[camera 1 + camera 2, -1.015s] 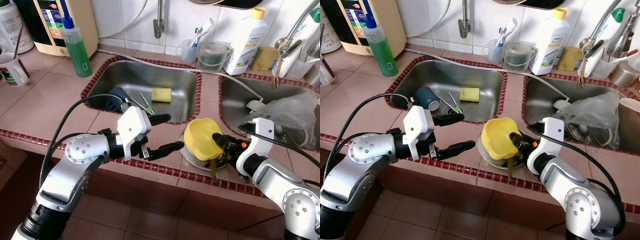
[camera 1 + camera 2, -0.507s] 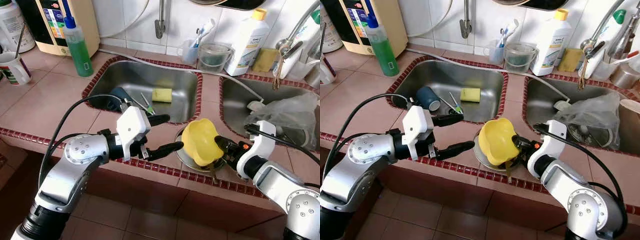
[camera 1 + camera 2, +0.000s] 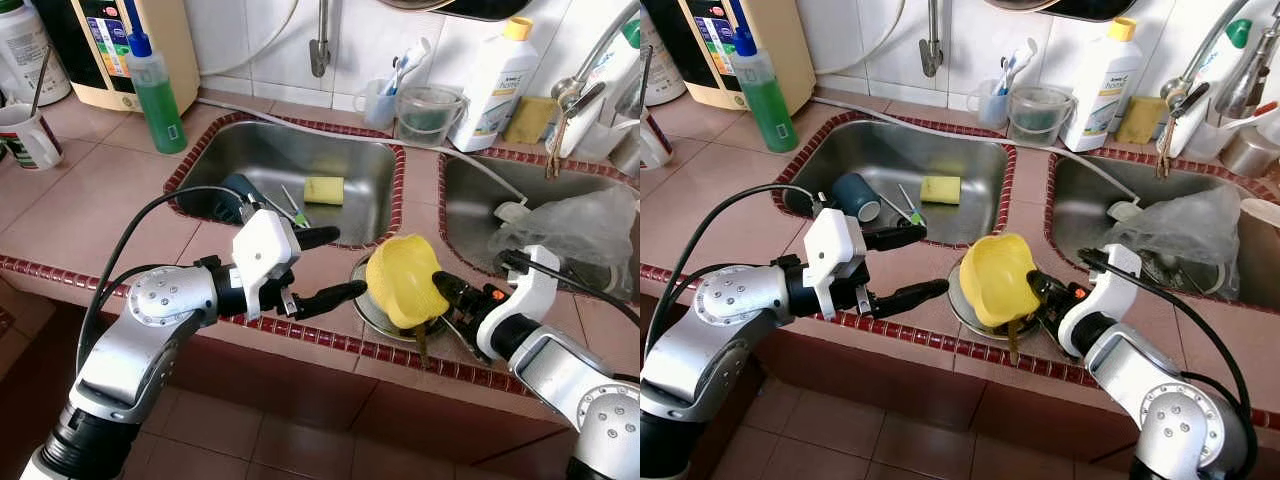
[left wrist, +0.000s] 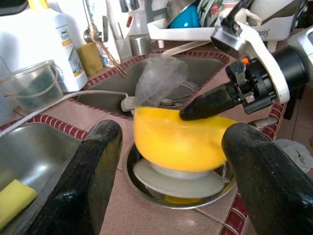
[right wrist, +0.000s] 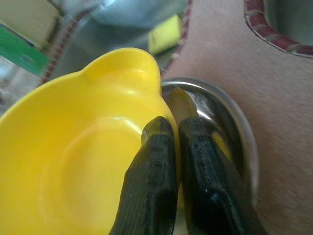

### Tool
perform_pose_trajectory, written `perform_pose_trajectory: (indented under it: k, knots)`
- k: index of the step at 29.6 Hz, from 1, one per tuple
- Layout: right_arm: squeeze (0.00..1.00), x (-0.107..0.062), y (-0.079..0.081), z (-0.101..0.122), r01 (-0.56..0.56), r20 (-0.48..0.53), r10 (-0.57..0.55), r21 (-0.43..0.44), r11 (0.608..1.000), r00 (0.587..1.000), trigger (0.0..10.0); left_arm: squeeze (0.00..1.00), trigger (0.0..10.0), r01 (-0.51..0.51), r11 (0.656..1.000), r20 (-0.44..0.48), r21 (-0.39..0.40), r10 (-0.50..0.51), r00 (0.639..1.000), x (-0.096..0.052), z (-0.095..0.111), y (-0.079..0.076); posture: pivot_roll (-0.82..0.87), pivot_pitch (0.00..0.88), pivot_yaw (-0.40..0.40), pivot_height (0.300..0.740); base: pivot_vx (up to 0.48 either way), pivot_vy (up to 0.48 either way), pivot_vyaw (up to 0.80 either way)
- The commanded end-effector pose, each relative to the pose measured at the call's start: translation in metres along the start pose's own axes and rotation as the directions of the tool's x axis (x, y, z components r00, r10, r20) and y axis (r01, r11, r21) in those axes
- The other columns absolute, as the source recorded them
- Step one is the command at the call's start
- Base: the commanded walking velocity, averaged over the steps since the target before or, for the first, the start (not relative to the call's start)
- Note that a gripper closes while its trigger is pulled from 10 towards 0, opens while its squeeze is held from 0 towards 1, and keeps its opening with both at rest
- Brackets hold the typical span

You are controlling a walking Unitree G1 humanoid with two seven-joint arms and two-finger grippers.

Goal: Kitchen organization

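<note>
A yellow plastic bowl (image 3: 402, 283) hangs tilted over a round steel dish (image 3: 965, 303) on the counter's front edge between the two sinks. My right gripper (image 3: 1032, 290) is shut on the yellow bowl's rim (image 5: 164, 115), one finger inside and one outside. A brownish utensil handle sticks out of the steel dish toward the counter edge. The steel dish (image 4: 146, 186) holds a white plate (image 4: 181, 178). My left gripper (image 3: 335, 264) stands open just left of the bowl, its fingers (image 4: 98, 161) wide apart and holding nothing.
The left sink (image 3: 260, 160) holds a dark cup (image 3: 232, 190), a yellow sponge (image 3: 323, 189) and utensils. The right sink (image 3: 470, 200) holds a plastic bag (image 3: 575, 225). A green soap bottle (image 3: 155, 85), a mug (image 3: 25, 135) and a white detergent bottle (image 3: 497, 80) stand on the counter.
My right gripper has tipped and shifted the yellow bowl a little over the steel dish. The left gripper has stayed open in place.
</note>
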State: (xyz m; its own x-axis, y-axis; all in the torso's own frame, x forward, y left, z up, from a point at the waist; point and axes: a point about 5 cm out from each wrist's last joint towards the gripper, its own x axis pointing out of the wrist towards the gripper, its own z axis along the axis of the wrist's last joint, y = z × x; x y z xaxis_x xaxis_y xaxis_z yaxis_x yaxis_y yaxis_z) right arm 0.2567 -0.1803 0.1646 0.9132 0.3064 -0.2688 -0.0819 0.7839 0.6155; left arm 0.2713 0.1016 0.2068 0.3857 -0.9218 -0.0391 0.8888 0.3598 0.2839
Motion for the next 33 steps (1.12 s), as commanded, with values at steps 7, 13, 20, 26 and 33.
perform_pose_trajectory:
  k: [7,13,20,26,33]
  knots:
    - [0.0,0.0,0.009,0.016,-0.1,0.093,0.095,0.052,0.994,0.991,0.0,0.0,10.0,-0.019,0.999,0.005,0.026,0.019,1.0,-0.002,0.007,0.005,0.07,0.101,-0.047,0.74,0.0,0.0,0.0]
    - [0.0,0.001,0.016,0.019,-0.141,0.121,0.133,0.059,0.988,0.984,0.0,0.0,10.0,-0.024,0.999,0.002,0.027,0.024,1.0,-0.002,0.007,0.006,0.08,0.099,-0.044,0.74,0.0,0.0,0.0]
    - [0.0,0.004,0.019,0.025,-0.166,0.156,0.156,0.057,0.984,0.975,6.4,0.0,10.0,-0.032,0.999,0.002,0.03,0.032,0.999,-0.003,0.007,0.009,0.08,0.093,-0.04,0.74,0.0,0.0,0.0]
    - [0.0,0.004,0.024,0.039,-0.228,0.301,0.223,-0.019,0.974,0.927,10.0,0.0,10.0,-0.086,0.996,0.015,0.015,0.085,0.996,-0.005,0.009,0.017,0.09,0.083,-0.041,0.74,0.0,0.0,0.0]
    - [0.0,0.005,0.027,0.05,-0.169,0.425,0.233,-0.184,0.968,0.875,10.0,0.0,10.0,-0.262,0.965,0.019,0.012,0.262,0.965,-0.008,0.004,0.036,0.09,0.069,-0.039,0.74,0.0,0.0,0.0]
